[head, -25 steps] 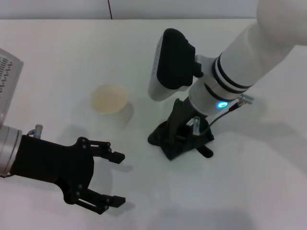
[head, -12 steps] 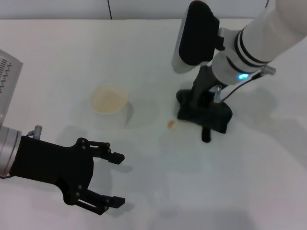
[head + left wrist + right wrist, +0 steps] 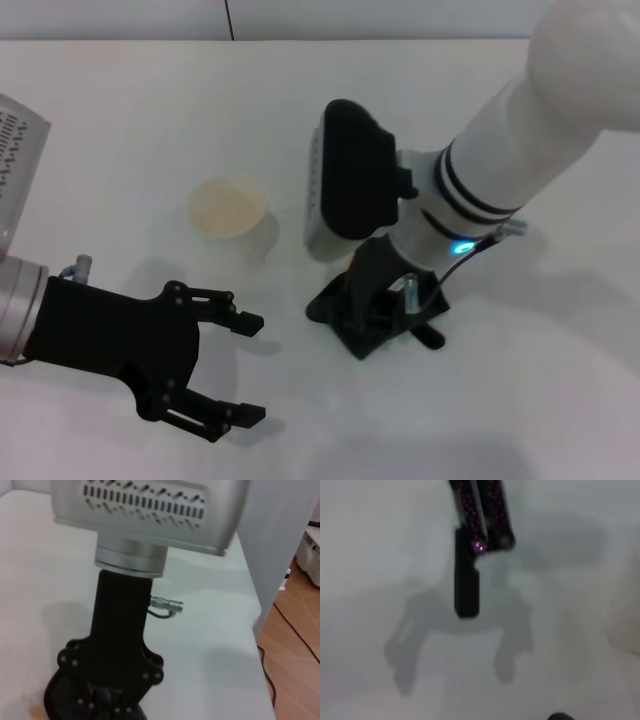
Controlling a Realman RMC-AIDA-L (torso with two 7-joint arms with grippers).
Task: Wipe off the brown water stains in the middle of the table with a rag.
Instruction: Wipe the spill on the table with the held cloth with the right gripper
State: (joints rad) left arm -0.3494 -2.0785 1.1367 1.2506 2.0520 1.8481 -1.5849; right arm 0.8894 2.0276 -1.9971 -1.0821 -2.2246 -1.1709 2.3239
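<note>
My right gripper (image 3: 378, 308) is shut on the rag (image 3: 347, 318), a dark bunch pressed flat on the white table (image 3: 520, 400) in the middle. The rag's short dark tab (image 3: 430, 337) sticks out to the right and the rag's left end just shows in the right wrist view (image 3: 466, 582). In the head view the brown stain is hidden under my right arm and the rag. The left wrist view shows the rag (image 3: 60, 702) with a faint orange-brown mark (image 3: 33, 710) right beside it. My left gripper (image 3: 250, 367) is open and empty, low at the front left.
A white paper cup (image 3: 228, 207) stands upright on the table, left of the rag and behind my left gripper. The table's edge (image 3: 257, 625) and the floor beyond it show in the left wrist view.
My right gripper has swept the rag from the far right back toward me and to the left, over the spot where the stain lay bare. The left arm has barely moved.
</note>
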